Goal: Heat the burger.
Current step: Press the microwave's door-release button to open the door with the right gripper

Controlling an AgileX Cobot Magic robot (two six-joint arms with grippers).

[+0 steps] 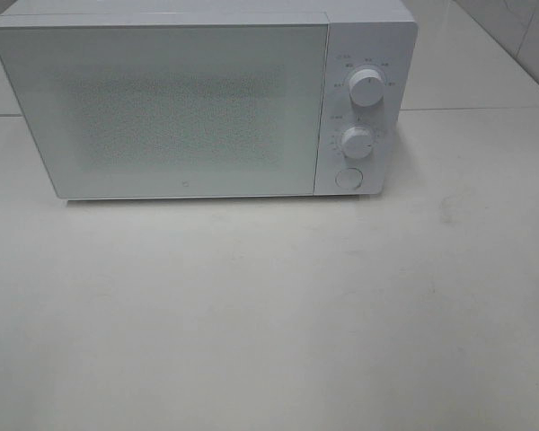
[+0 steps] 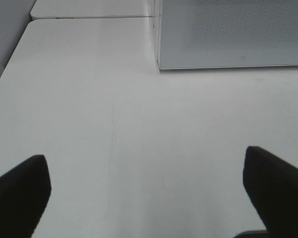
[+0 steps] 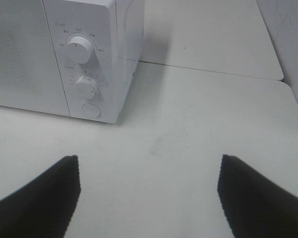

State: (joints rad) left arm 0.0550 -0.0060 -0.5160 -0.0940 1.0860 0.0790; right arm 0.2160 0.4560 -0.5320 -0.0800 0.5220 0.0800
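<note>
The pale table fills the lower two thirds of the high view and carries nothing there. The microwave sits across the upper part, with its door shut. The burger shows in none of the three views. It may be behind the door's speckled window or somewhere out of frame, and I cannot tell which. That is the main risk: setting a time now could run the oven empty, so the burger needs to be found first. At the upper right of the high view the upper knob sits above the lower knob, with the round button under both. These three are close together and their markings are too small to read, so a wide finger aimed at one could nudge another or land on the wrong setting. A push on the button might also slide the box back on the smooth top. The left gripper and right gripper both hang over bare table with fingers spread wide and nothing between them, neither of them close to the door.
</note>
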